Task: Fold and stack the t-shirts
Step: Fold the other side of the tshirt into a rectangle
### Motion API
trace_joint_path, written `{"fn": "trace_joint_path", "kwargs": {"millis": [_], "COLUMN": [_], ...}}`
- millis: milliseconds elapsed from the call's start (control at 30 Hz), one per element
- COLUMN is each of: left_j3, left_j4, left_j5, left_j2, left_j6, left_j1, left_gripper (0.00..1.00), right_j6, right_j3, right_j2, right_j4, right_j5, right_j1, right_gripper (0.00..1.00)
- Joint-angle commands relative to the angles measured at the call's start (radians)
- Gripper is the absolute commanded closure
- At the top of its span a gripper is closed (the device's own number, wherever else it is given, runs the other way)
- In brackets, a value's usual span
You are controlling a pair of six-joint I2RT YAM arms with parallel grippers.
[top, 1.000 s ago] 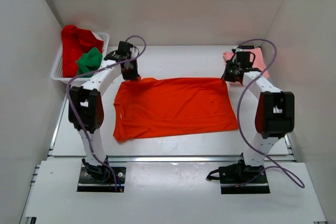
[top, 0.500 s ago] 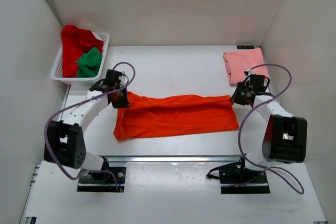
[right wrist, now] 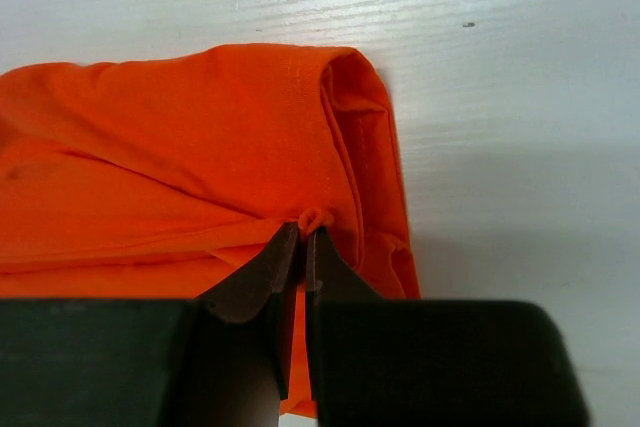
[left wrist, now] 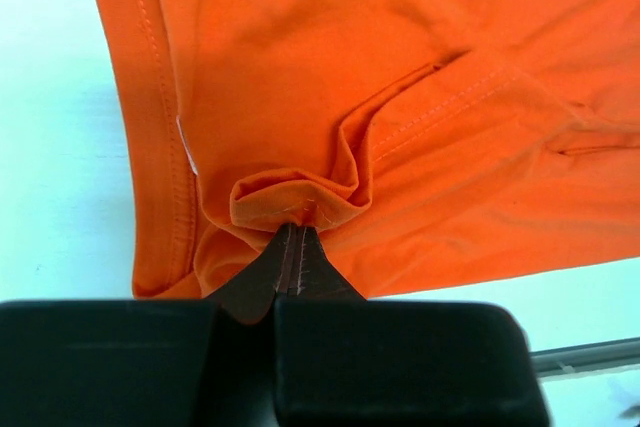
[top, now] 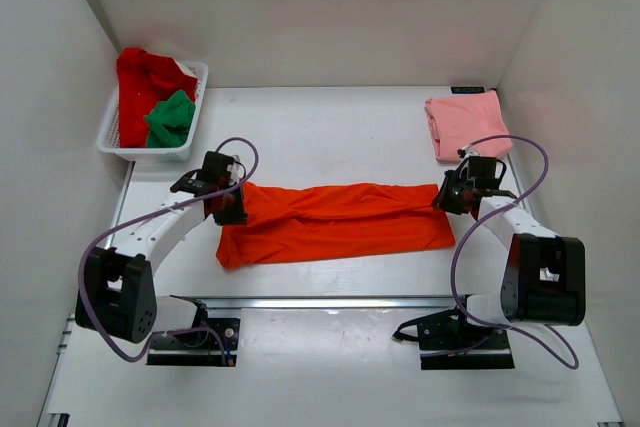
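Left tool (left wrist: 297, 231), right tool (right wrist: 303, 231) pinch orange t-shirt (top: 335, 222); overhead hides pinch

L pincer (top: 228, 209) & R pincer (top: 447, 197) are nearer the arm bases vs. 1 s ago. Far edge of orange t-shirt (top: 335, 222) is pulled over its near half; shirt is now a narrow strip.

Nothing legible shows in any view: no words, brands, numbers or signs. A sliver of white tag (left wrist: 187, 150) peeks from the orange t-shirt (left wrist: 400, 67), too small to read.
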Motion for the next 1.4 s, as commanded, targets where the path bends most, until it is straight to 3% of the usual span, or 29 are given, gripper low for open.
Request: {"fn": "trace_joint_path", "kwargs": {"millis": [0,467,600,667,733,800,867,1067,1233,1367], "left_j3": [-0.012,-0.050,-0.041,-0.001,0.066,0.141,0.169,0.172,0.086,0.150], "left_j4": [0.006,-0.063,-0.089,-0.132,-0.167,-0.172,-0.124,-0.048,0.095,0.092], "left_j5": [0.025,0.063,0.124,0.150,0.157,0.129,0.121,0.075,0.081,0.060], "left_j2": [-0.061,-0.147,-0.124,-0.106,-0.112,-0.143,-0.170,0.021,0.191,0.357], "left_j6": [-0.010,-0.052,-0.050,-0.041,-0.041,-0.064,-0.076,-0.085,-0.156,-0.156], "left_j1": [-0.019,-0.079,-0.094,-0.097,-0.096,-0.082,-0.059,-0.115,-0.168,-0.169], "left_gripper": [1.00,1.00,1.00,0.79,0.60,0.42,0.37,0.48,0.53,0.57], "right_j6": [0.005,-0.005,-0.005,-0.010,-0.018,-0.031,-0.045,-0.070,-0.035,0.004], "right_j3": [-0.006,0.003,0.043,0.094,0.140,0.161,0.175,0.261,0.281,0.238], "right_j2": [-0.027,0.013,0.036,0.058,0.049,0.010,-0.031,0.050,0.214,0.249], "right_j4": [0.029,0.003,-0.077,-0.160,-0.228,-0.260,-0.247,-0.147,-0.129,-0.162], "right_j5": [0.033,0.044,0.070,0.084,0.093,0.102,0.122,0.039,0.010,0.019], "right_j1": [0.010,0.007,0.013,0.013,0.013,0.022,0.050,0.109,0.156,0.180], "right_gripper": [1.00,1.00,1.00,0.89,0.50,0.38,0.34,0.50,0.47,0.47]}}
